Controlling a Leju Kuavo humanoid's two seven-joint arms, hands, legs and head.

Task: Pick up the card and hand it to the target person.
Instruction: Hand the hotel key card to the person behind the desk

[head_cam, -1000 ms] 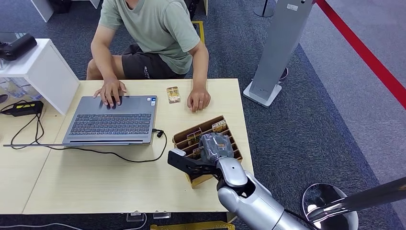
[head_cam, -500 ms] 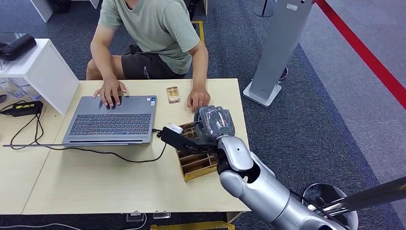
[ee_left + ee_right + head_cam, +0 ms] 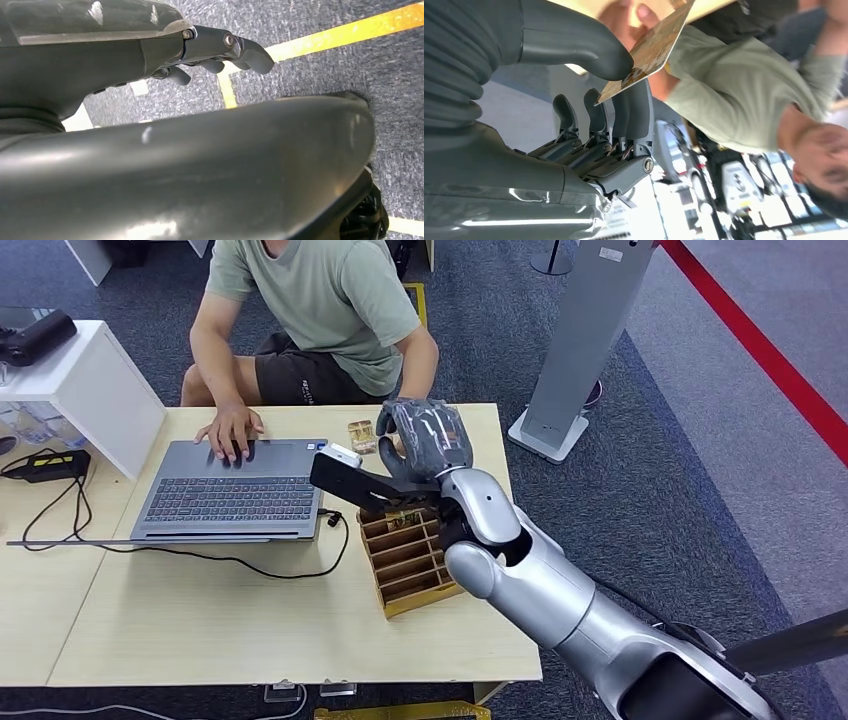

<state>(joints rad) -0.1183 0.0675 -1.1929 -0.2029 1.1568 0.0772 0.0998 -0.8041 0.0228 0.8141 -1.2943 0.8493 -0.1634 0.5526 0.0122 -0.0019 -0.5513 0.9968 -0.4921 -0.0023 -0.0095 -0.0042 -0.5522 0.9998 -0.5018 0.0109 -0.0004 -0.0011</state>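
1. I see my right hand (image 3: pixel 425 437) raised over the far side of the counter (image 3: pixel 200 620), above the wooden card rack (image 3: pixel 408 562) and close in front of the seated person (image 3: pixel 320 310).
2. In the right wrist view, the card (image 3: pixel 654 45) is pinched between the thick thumb and the darker fingers (image 3: pixel 634 117); the hand is grasping it by one corner, and the rest of the card sticks out toward the person.
3. From the head view I cannot make out the card in the hand, since the back of the hand covers it.
4. The person's hand (image 3: pixel 231 428) rests on the laptop (image 3: pixel 235 490), which lies open on the counter beside the rack.
5. A second card (image 3: pixel 361 435) lies flat on the counter between the laptop and my right hand.
6. My left hand (image 3: pixel 225 47) hangs over grey carpet with yellow floor tape (image 3: pixel 345 27); its fingers look loosely curled with nothing in them, though the angle is poor, so I cannot tell its state for sure.
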